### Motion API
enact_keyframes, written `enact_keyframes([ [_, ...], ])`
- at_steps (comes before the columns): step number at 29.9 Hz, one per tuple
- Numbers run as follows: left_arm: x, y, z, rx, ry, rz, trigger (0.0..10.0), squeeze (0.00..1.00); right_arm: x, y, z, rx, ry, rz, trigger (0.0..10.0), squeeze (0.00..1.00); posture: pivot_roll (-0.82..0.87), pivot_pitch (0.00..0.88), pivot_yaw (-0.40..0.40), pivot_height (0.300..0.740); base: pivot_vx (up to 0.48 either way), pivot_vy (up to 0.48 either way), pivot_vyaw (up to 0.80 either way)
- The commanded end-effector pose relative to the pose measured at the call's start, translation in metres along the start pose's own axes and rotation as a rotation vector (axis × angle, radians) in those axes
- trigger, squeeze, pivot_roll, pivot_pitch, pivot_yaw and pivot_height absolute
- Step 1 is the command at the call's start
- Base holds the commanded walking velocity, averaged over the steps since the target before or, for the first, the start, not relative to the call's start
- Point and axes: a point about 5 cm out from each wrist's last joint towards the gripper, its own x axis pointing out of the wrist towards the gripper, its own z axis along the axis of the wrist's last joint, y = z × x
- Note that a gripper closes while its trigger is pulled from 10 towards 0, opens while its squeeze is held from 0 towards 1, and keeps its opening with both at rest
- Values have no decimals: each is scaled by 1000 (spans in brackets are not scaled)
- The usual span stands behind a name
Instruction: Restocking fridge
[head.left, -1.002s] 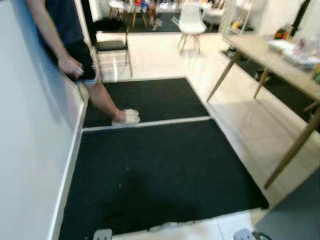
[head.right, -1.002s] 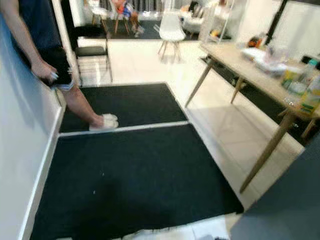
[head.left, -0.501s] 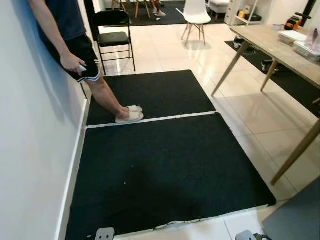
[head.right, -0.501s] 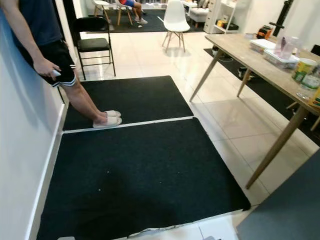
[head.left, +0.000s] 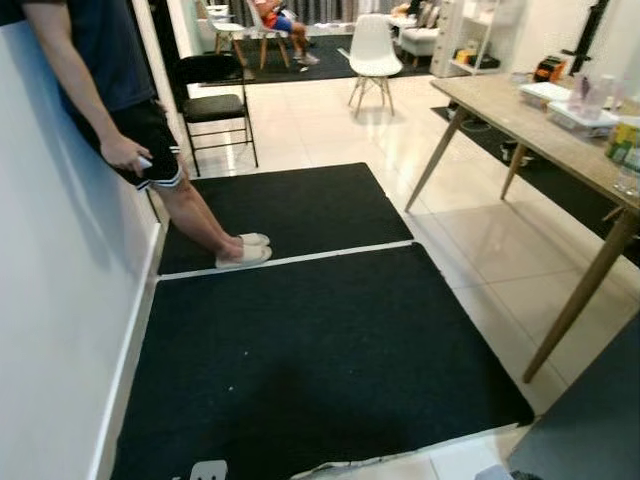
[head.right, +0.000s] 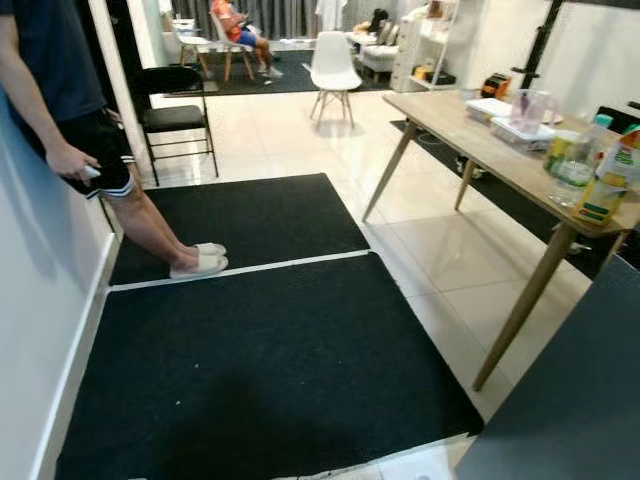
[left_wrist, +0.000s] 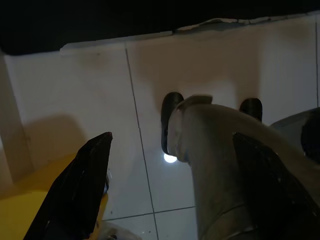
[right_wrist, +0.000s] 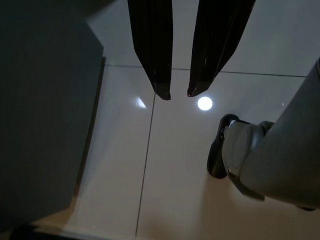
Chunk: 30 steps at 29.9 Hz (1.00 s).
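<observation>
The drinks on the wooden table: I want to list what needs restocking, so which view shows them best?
The right eye view: the yellow juice carton, a clear bottle and a green-labelled can stand near the light wooden table's front corner. The left eye view crops them at its edge. Both wrist views look down at floor tiles.

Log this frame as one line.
phase: walking, nothing held | left gripper: open, idle over tile | right gripper: open, idle | ahead: black mats, person at wall, wooden table

Left gripper (left_wrist: 170, 190) hanging, fingers spread wide, right gripper (right_wrist: 178, 95) hanging, fingers slightly parted
</observation>
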Motion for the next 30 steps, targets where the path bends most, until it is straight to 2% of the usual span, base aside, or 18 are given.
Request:
enact_keyframes([
  [1,0,-1,-2,2,8,-8,10000,0,1,1,2,-2,-4,2,10000,0,-62,0,-32,740,0,0,0],
  [12,-1,-1,-4,22,13,-21,10000,0,0,0,2,-8,-4,5,10000,0,-60,0,-34,740,335,0,0],
  [30,-1,0,-3,24,9,-23,10000,0,1,3,3,1,-10,15,10000,0,-61,0,-29,740,480,0,0],
])
